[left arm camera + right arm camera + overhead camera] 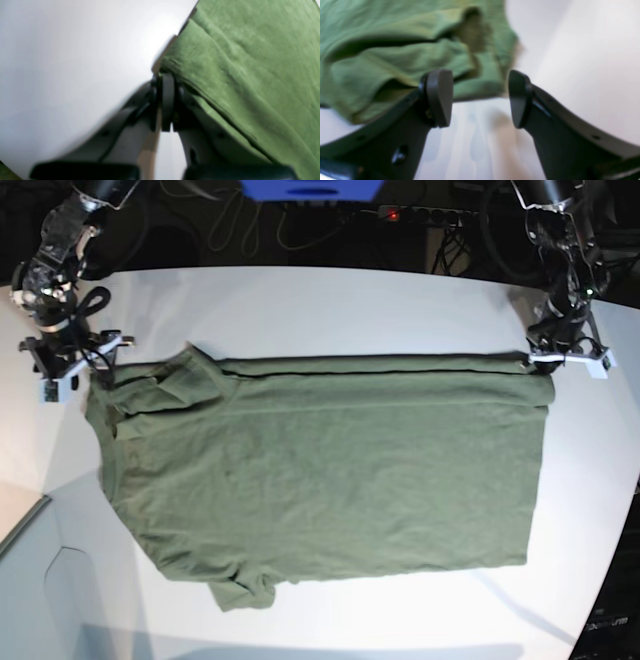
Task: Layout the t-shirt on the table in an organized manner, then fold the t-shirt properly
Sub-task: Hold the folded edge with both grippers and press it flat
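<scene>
Two grippers work the far edge of the t-shirt, which lies spread across the middle of the table in the base view, its long folded edge running along the upper part of the frame. The left gripper sits at the right end of that edge, near the upper right of the base view; its wrist view shows the jaws pressed together on the cloth's corner, so it appears to be pinching the shirt. The right gripper is at the upper left of the base view, beside the crumpled sleeve; its jaws stand wide apart with bare table between them and fabric lying just beyond, not yet caught.

To do this step well, the right gripper probably needs to advance until the sleeve edge lies between its pads, then close on both layers. The two grips should then match in height so the edge lifts evenly. Pulling gently apart first would likely smooth the bunching near the sleeve and keep the fold straight.
</scene>
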Available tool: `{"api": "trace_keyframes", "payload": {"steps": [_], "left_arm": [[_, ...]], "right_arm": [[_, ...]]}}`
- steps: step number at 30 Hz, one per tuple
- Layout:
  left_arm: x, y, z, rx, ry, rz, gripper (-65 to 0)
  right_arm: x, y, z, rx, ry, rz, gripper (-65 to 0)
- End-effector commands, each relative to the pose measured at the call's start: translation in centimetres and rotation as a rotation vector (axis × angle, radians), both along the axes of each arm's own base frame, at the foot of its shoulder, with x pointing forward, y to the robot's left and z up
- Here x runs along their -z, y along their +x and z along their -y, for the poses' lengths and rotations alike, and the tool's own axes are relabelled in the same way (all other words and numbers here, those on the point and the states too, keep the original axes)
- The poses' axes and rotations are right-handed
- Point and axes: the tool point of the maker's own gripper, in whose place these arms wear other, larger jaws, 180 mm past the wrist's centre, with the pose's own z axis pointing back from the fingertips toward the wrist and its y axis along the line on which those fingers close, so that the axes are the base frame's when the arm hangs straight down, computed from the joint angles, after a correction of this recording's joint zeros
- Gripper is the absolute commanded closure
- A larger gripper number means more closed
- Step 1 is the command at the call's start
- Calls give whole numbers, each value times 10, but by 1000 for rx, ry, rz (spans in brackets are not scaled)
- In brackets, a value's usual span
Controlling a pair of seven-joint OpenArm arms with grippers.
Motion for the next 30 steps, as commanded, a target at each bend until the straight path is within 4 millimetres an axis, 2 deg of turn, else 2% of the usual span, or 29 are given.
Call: {"api": "trace_keyframes", "payload": {"steps": [1, 4, 8, 17, 27, 30], "left_arm": [[-2, -2, -3, 2, 10, -9, -1], [-2, -2, -5, -2, 7, -6, -1], [-4, -6, -12, 0, 23, -14, -1], [-5, -5, -13, -2, 23, -10, -1], [-5, -4, -12, -2, 21, -9, -1], [-5, -4, -12, -2, 21, -9, -1]], "right_arm": [[-19, 14, 8, 5, -13, 74, -355], [-24, 13, 25, 60, -19, 91, -356], [-19, 15, 36, 88, -1, 86, -356], [16, 5, 35, 95, 65, 4, -356], [24, 12, 27, 66, 107, -5, -356], [19, 21, 26, 65, 107, 12, -353]]}}
